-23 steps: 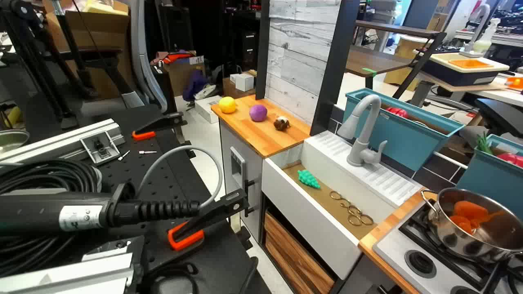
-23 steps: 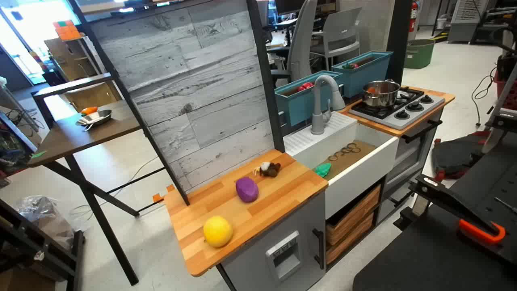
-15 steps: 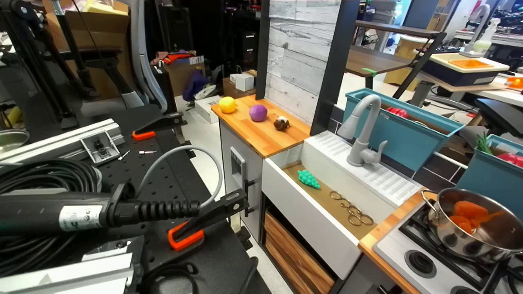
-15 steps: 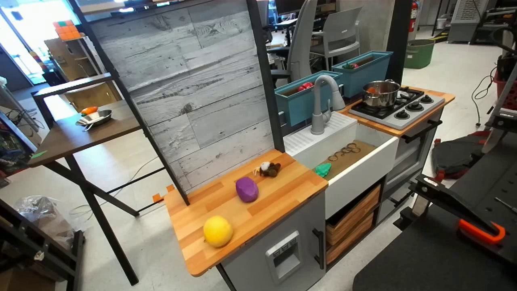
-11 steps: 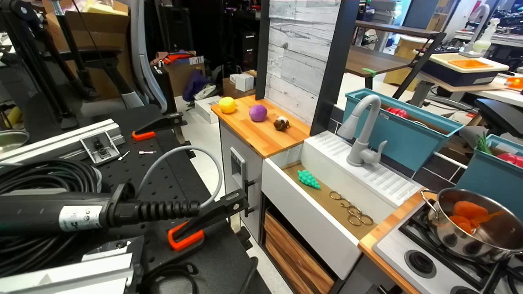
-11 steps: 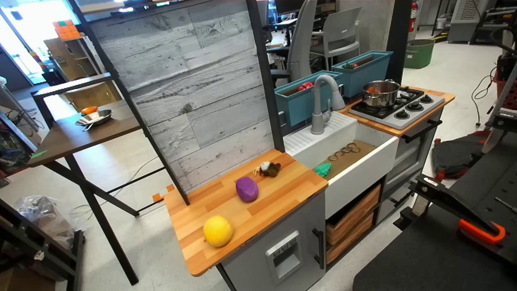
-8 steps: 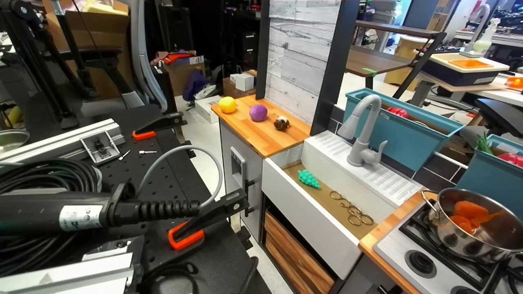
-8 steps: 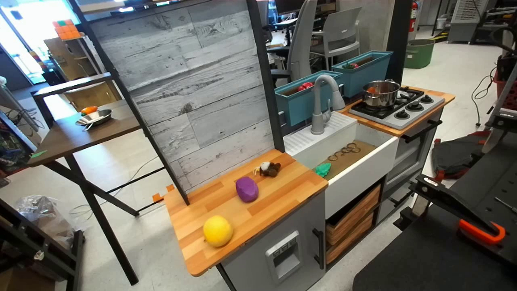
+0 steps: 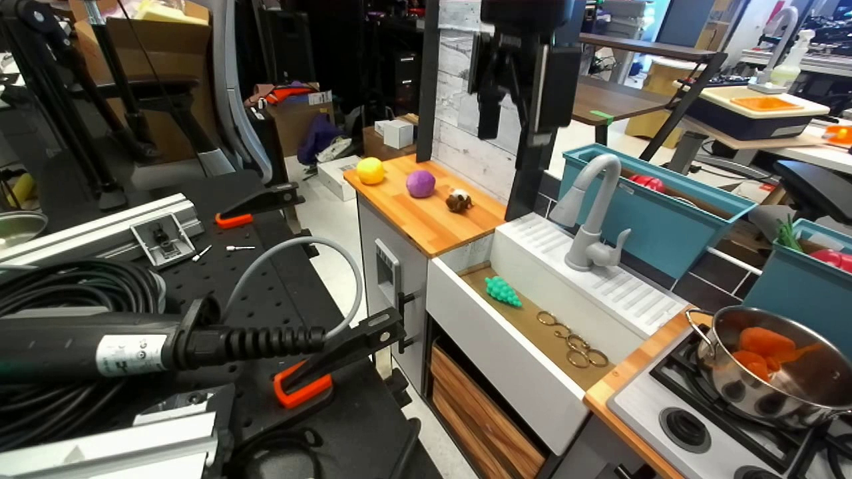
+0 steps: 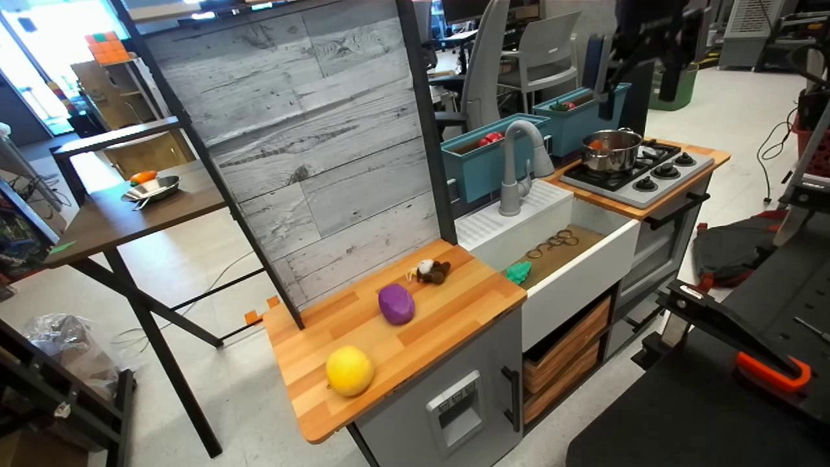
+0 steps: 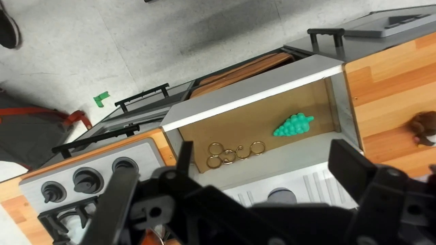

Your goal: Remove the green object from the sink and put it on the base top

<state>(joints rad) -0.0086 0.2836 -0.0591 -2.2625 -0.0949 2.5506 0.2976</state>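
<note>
Green and knobbly, the grape bunch (image 11: 293, 125) lies in the sink (image 11: 253, 92), below your pincer (image 11: 261, 149) and well apart. You've just brought the pincer into both exterior views, jaws spread, nothing between them; the approach looks begun, the grasp yet to come.

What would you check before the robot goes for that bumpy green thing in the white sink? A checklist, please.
1. Black two-fingered gripper open: ok, spread wide, nothing held.
2. Bumpy, tapering bright-green object inside the white rectangular sink: ok, lying on the bottom.
3. Object apart from the thin, shiny gold rings: ok, a gap shows.
4. Gripper down at grasping height: not ok, it hangs high up in both exterior views.
5. Clearance past the curved light-grey faucet: cannot tell.
6. Landing spot on the orange-brown wooden countertop: ok, wood shows between the small brown-and-white figure and the sink.
</note>
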